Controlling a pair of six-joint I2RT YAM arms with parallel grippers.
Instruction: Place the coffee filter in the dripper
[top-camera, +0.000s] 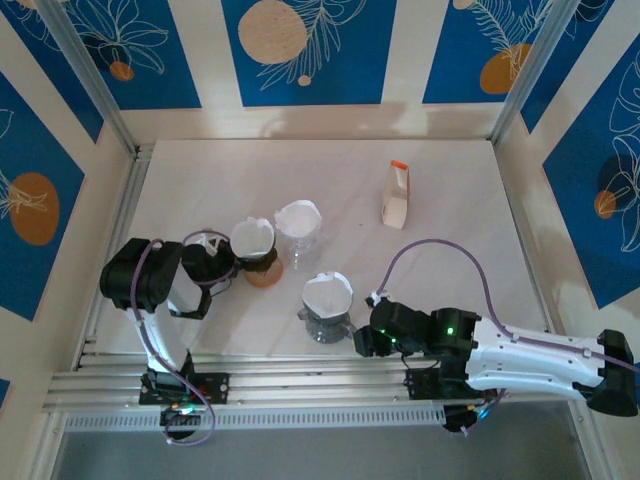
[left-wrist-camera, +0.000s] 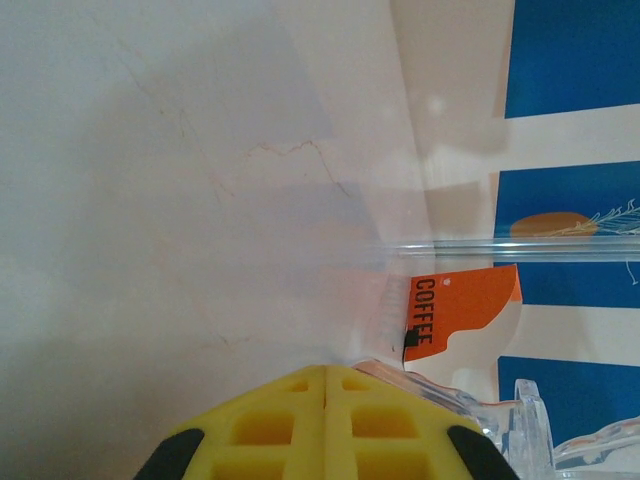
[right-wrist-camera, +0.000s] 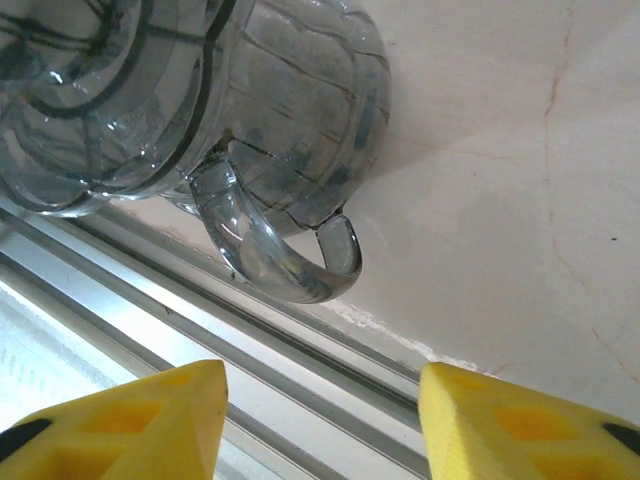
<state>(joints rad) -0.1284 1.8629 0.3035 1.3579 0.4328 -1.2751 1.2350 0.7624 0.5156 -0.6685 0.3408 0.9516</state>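
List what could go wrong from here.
1. The right gripper, open, faces the handle of the grey dripper. A skewed closure could tip it and spill its filter.
2. That dripper stands near the front rail, so a push could jam it there.
3. The shut left gripper sits close beside the amber dripper, and a swing could knock it.

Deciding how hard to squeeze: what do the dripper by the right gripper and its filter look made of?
Dripper: likely clear, smoke-tinted plastic, glossy; you see the table through its ribbed wall and handle, though glass cannot be ruled out. Filter: thin white paper, matte, by its look.
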